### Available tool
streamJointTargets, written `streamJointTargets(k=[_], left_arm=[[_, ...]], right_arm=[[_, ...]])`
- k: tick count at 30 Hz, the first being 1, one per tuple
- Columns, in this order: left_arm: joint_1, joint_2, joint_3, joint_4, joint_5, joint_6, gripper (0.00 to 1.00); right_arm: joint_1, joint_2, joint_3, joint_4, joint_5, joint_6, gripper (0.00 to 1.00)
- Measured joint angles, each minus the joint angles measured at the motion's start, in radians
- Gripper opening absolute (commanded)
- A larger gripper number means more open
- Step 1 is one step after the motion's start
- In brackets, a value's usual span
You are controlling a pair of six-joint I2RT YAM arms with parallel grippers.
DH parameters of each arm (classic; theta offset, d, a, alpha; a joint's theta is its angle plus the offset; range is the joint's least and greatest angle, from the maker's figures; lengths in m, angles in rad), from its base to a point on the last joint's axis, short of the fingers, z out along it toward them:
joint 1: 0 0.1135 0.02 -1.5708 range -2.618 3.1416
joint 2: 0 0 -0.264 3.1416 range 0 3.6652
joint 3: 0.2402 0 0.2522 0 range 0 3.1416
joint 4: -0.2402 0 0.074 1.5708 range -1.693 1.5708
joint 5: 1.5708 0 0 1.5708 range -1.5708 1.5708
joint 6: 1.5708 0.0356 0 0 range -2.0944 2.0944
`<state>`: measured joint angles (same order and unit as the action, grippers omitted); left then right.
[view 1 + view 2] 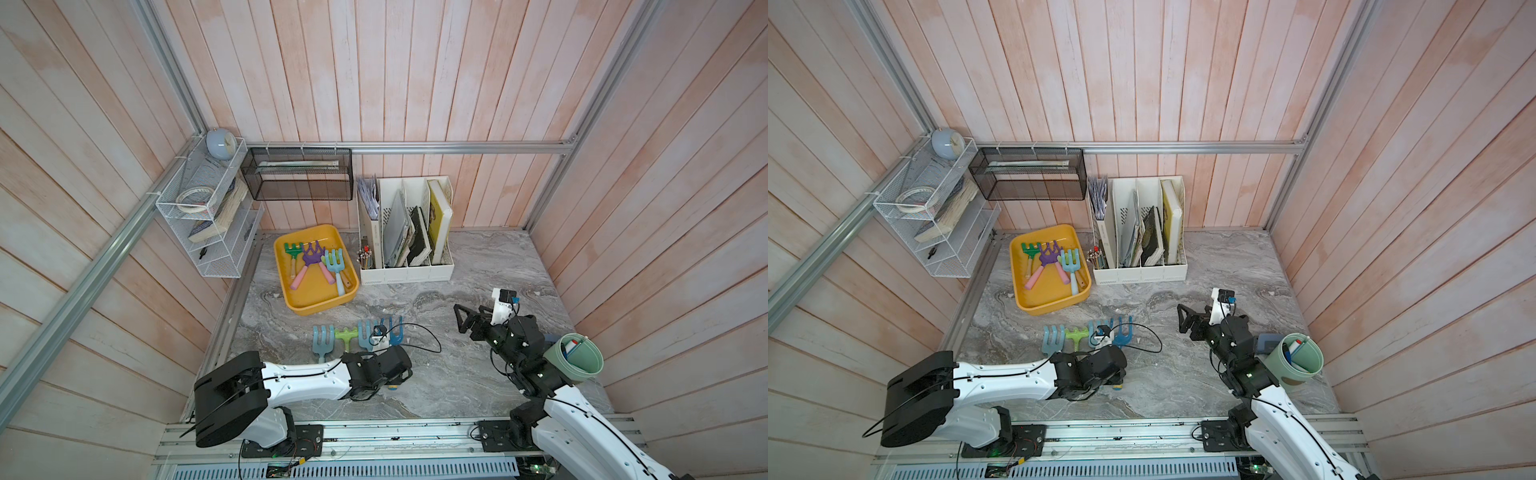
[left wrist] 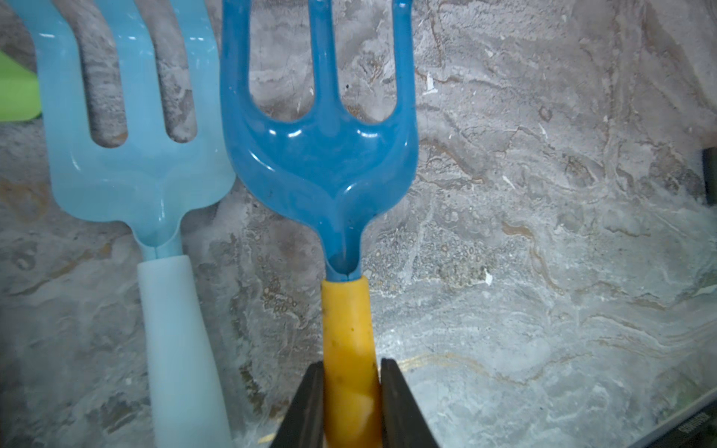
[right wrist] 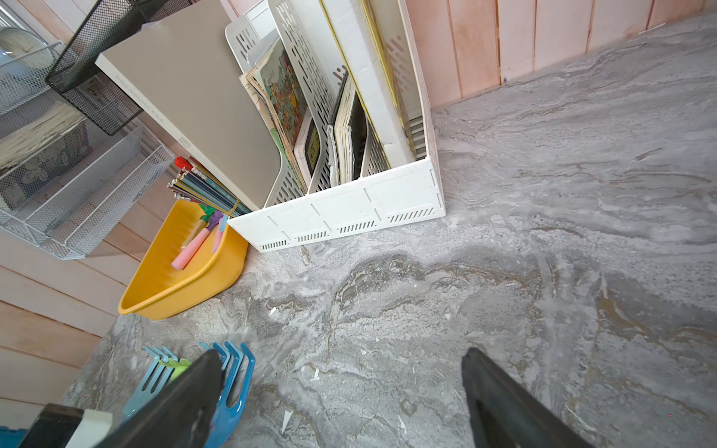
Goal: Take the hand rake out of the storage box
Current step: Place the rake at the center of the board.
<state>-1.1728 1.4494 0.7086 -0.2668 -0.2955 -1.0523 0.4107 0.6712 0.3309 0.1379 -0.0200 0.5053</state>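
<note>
Status: left gripper (image 2: 351,372) is clamped on the yellow handle of the dark blue three-tine plastic hand rake (image 2: 322,155), jaws pinching it from both sides. In both top views that rake sits lower centre, outside the shallow yellow plastic storage box (image 1: 322,309) and near its front wall, over the grey marbled tabletop (image 1: 436,299). It is at the right end of a row with a pale blue plastic fork (image 1: 323,336), a lime green plastic rake (image 1: 346,334) and a light blue plastic fork with a white handle (image 2: 135,155), the last just beside it. The head looks down on the surface or a hair above it; can't confirm contact. Right gripper (image 1: 459,319) is wide open and holding nothing, parked right of centre, well apart from the box. My read: extraction is done for this rake and only the release and retreat are left. The box, left of centre, holds at least three more tools: a dark green rake (image 1: 293,250), a purple rake with a pink handle (image 1: 312,255) and a teal fork (image 1: 334,261). If the job means emptying the box, that is roughly the halfway mark.
</note>
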Motion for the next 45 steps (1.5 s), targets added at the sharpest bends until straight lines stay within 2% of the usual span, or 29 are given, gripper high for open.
streamJointTargets(k=[9, 18, 20, 22, 27, 32, 37, 42, 45], left_arm=[[0.026, 0.080, 0.002, 0.014, 0.013, -0.006, 0.15], [0.064, 0.113, 0.017, 0.043, 0.038, 0.002, 0.24], [0.064, 0.121, 0.024, 0.048, 0.041, 0.006, 0.30], [0.064, 0.129, 0.030, 0.050, 0.045, 0.008, 0.42], [0.064, 0.137, 0.047, 0.043, 0.053, 0.017, 0.63], [0.065, 0.129, 0.069, 0.002, 0.042, 0.033, 0.67], [0.097, 0.008, 0.079, -0.052, 0.009, 0.076, 0.70], [0.204, -0.199, 0.064, -0.055, -0.007, 0.123, 0.70], [0.273, -0.274, 0.030, -0.051, -0.004, 0.145, 0.70]], right_arm=[[0.000, 0.002, -0.001, -0.013, 0.000, 0.004, 0.98], [0.000, 0.029, -0.003, -0.008, -0.001, 0.011, 0.98], [0.000, 0.035, -0.003, -0.007, -0.002, 0.011, 0.98], [0.000, 0.034, -0.006, -0.005, -0.004, 0.011, 0.98], [0.000, 0.034, -0.013, -0.003, -0.008, 0.014, 0.98], [0.000, 0.035, -0.020, 0.005, -0.031, 0.014, 0.98], [0.000, 0.073, -0.022, 0.021, -0.060, 0.016, 0.98], [0.000, 0.080, -0.027, 0.024, -0.075, 0.018, 0.98], [0.000, 0.081, -0.032, 0.034, -0.079, 0.018, 0.98]])
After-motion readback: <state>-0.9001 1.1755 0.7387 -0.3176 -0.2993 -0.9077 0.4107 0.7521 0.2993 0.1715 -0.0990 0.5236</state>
